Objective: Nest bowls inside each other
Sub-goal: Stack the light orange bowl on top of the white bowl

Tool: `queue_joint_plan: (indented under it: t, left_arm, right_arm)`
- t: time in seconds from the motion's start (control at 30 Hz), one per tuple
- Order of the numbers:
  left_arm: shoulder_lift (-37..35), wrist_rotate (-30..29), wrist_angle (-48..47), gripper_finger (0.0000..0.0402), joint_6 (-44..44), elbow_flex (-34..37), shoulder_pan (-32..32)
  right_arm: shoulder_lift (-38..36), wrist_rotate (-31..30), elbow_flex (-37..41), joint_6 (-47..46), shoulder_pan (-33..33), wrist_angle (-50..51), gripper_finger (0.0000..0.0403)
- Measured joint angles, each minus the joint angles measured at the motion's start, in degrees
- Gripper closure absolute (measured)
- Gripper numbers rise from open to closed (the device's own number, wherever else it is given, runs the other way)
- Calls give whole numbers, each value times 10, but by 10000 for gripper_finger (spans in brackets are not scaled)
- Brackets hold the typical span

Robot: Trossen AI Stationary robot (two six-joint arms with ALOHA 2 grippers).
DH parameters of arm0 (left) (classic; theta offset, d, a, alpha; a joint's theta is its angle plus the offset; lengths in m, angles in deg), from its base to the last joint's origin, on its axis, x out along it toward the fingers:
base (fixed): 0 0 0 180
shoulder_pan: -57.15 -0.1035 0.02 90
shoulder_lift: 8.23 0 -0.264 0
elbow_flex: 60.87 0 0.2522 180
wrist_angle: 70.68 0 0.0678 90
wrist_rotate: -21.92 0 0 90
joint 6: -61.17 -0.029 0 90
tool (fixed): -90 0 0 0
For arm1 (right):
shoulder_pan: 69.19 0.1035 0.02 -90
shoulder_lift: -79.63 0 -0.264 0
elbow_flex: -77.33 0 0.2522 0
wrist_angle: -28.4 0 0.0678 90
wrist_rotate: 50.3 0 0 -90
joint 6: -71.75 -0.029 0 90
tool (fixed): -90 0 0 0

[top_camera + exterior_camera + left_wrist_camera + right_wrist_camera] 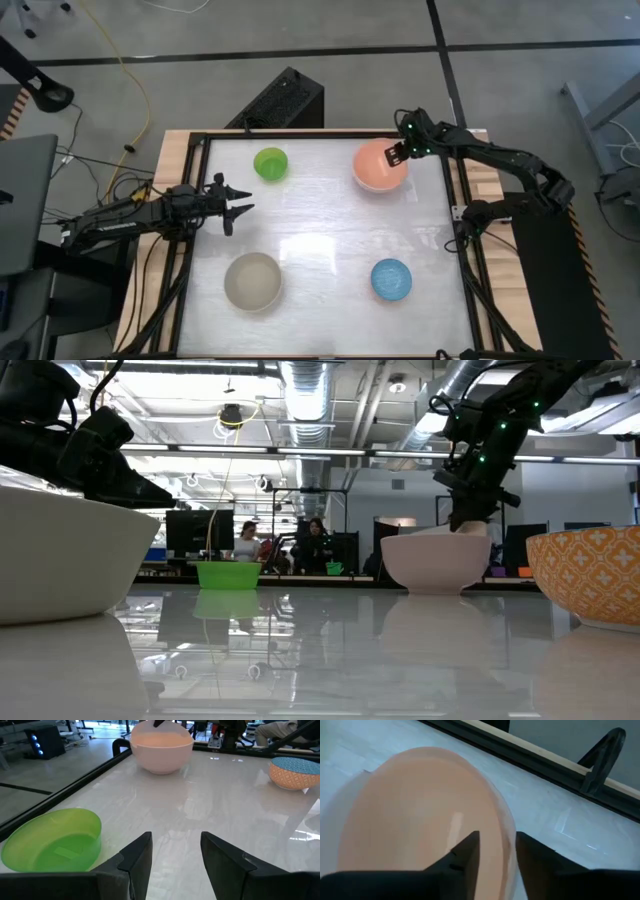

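Observation:
A salmon-orange bowl [378, 163] sits nested inside a pale pink-white bowl [162, 757] at the table's far right. My right gripper [497, 840] is open above their far-right rim, one finger over the inside and one outside. A green bowl [270, 163] stands at the far left. A grey-beige bowl [252, 281] stands at the near left. A blue bowl [391, 279] with a patterned orange outside stands near right. My left gripper [240, 207] hovers open at the left, pointing level across the table, just nearer than the green bowl [55, 840]. My right gripper comes slanting down from the table's far right and stands astride the nested bowls' rim [502, 827]. Whether either finger touches the rim, I cannot tell. Both bowls rest upright on the table.
A black frame rail [320, 133] runs around the tabletop. The middle of the white tabletop [320, 230] lies bare between the bowls. A black box [285, 100] stands on the floor beyond the far edge. People sit in the room behind [248, 540].

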Motion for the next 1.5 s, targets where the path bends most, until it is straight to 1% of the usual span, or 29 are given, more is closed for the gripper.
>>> queue_joint_plan:
  t: [0.13, 0.27, 0.4, 0.6, 0.67, 0.77, 0.83, 0.93, 1.0, 1.03, 1.1, 1.3, 1.37, 1.5]
  left_arm:
    - [0, 0, 0, 244, 0, 0, 0]
    - [0, 0, 0, 244, 0, 0, 0]
    - [0, 0, 0, 244, 0, 0, 0]
    - [0, 0, 0, 244, 0, 0, 0]
    - [0, 0, 0, 244, 0, 0, 0]
    - [0, 0, 0, 244, 0, 0, 0]
    - [0, 0, 0, 244, 0, 0, 0]
    - [0, 0, 0, 244, 0, 0, 0]
    - [0, 0, 0, 244, 0, 0, 0]
    - [0, 0, 0, 244, 0, 0, 0]
    - [0, 0, 0, 244, 0, 0, 0]
    - [0, 0, 0, 244, 0, 0, 0]
    - [0, 0, 0, 244, 0, 0, 0]
    - [0, 0, 0, 244, 0, 0, 0]
  right_arm:
    - [0, -4, -4, 24, -3, 5, 208]
    - [0, -4, -34, 34, -14, 36, 183]
    - [0, -4, -66, 45, -22, 54, 177]
    - [0, -5, -90, 37, -15, 54, 185]
    - [0, -28, -90, 28, -2, 56, 195]
    - [0, -105, -90, 26, 32, 53, 229]
    - [0, -154, -90, 24, 57, 46, 265]
    - [1, -211, -90, -2, 103, 38, 334]
    - [7, -262, -82, -11, 137, 31, 380]
    - [10, -294, -74, -22, 152, 30, 389]
    - [21, -342, -62, -55, 174, 37, 388]
    - [64, -413, -38, -118, 214, 44, 397]
    - [78, -421, -37, -133, 217, 46, 398]
    - [105, -412, -37, -157, 218, 50, 398]
